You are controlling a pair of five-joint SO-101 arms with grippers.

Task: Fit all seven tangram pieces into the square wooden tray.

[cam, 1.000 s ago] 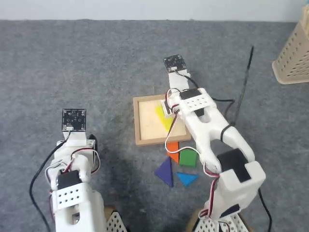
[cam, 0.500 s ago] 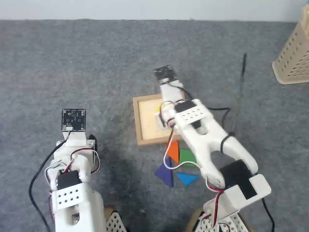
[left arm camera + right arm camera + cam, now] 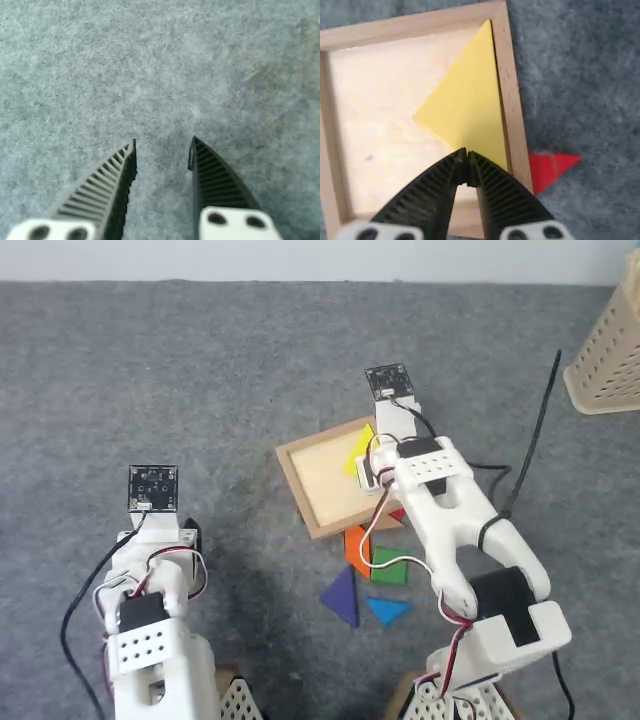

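Tray: square and wooden, lying a little askew on the grey carpet; 1 of the 7 pieces is inside it.
Yellow triangle: flat on the floor of the tray, against the wall that faces the red triangle.
Pointing: the long edge of the yellow triangle runs along that wall, so its long axis is parallel to the wall; the right-angle corner points to the middle of the tray.
Right gripper: over the tray, jaws pinched together with nothing between them, tips on or just above the yellow triangle near 1 sharp corner.
Left gripper: well apart from the tray, above bare carpet, jaws spread, holding nothing.
Pieces outside: red triangle just beside the tray wall; orange piece, green square, purple triangle and blue triangle near the tray corner closest to the arm bases.
Step in hand: I judge it is seating the yellow triangle into its corner with the closed tips.
How to do it well: press lightly and push along the wall, not across it, so the piece does not ride up on the rim and the tray does not turn.
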